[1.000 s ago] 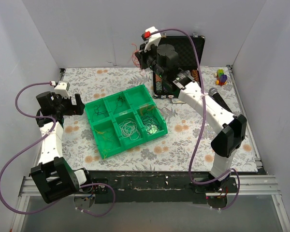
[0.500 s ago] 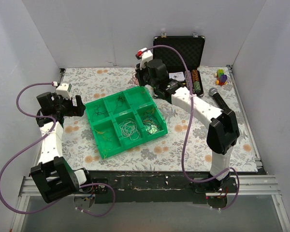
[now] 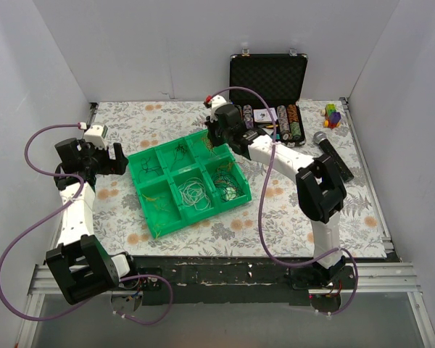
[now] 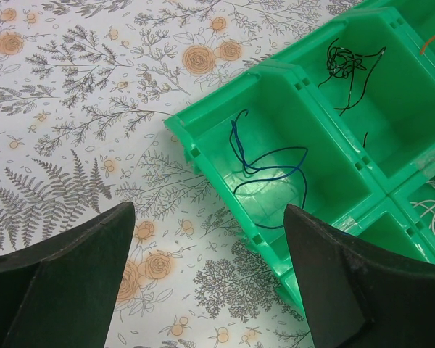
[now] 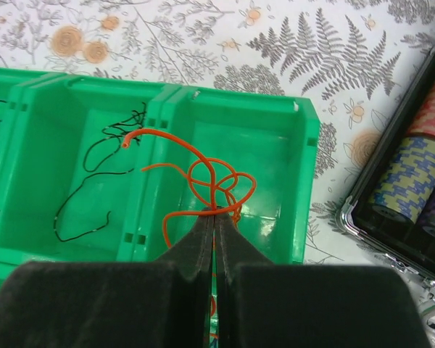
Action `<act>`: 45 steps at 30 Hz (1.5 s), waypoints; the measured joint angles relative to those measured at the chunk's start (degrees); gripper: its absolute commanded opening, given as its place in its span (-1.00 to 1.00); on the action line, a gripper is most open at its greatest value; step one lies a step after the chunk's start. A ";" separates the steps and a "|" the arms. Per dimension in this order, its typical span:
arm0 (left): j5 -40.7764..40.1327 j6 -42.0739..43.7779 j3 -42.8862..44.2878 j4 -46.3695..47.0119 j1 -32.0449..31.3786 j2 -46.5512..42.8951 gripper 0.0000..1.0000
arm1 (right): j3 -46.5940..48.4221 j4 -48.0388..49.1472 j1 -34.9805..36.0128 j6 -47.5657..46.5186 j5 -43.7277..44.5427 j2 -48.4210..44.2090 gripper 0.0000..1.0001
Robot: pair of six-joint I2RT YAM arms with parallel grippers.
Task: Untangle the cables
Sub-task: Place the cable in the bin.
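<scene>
From above, a green plastic tray [image 3: 151, 221] of six square bins sits mid-table on flowered cloth [image 3: 297, 210], with bare cloth all round. The left gripper [image 3: 110, 161] hangs off its 9 o'clock edge. The right gripper [image 3: 216, 136] is over the 1 o'clock bin, with an open black case [image 3: 268, 76] close behind it. The left wrist view shows its fingers [image 4: 65, 283] spread wide and holding nothing, a thin blue cable [image 4: 264, 156] lying looped in the corner bin and a black cable [image 4: 348, 65] one bin beyond. In the right wrist view the fingers [image 5: 196, 246] are pressed together on a curly orange cable [image 5: 210, 177] above the bin, with poker chips [image 5: 409, 174] at 3 o'clock.
</scene>
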 measured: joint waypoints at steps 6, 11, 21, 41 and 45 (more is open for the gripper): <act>0.00 0.37 0.00 0.02 0.00 0.00 0.67 | 0.24 -2.71 -1.44 1.16 0.79 1.95 -0.97; 0.00 0.39 0.00 0.04 0.00 0.00 0.68 | 2.29 -7.74 -1.84 2.19 2.25 6.03 -0.97; 0.02 0.39 0.00 0.04 0.00 0.00 0.69 | 9.99 -13.79 -1.84 2.89 1.33 10.03 -0.38; 0.04 0.68 0.00 0.07 0.00 0.02 0.71 | -9.77 -12.15 -2.80 7.82 2.62 -14.71 0.23; 0.00 1.38 -0.02 0.07 0.00 0.02 0.72 | -20.22 -10.29 -6.36 13.57 -1.31 -20.35 0.34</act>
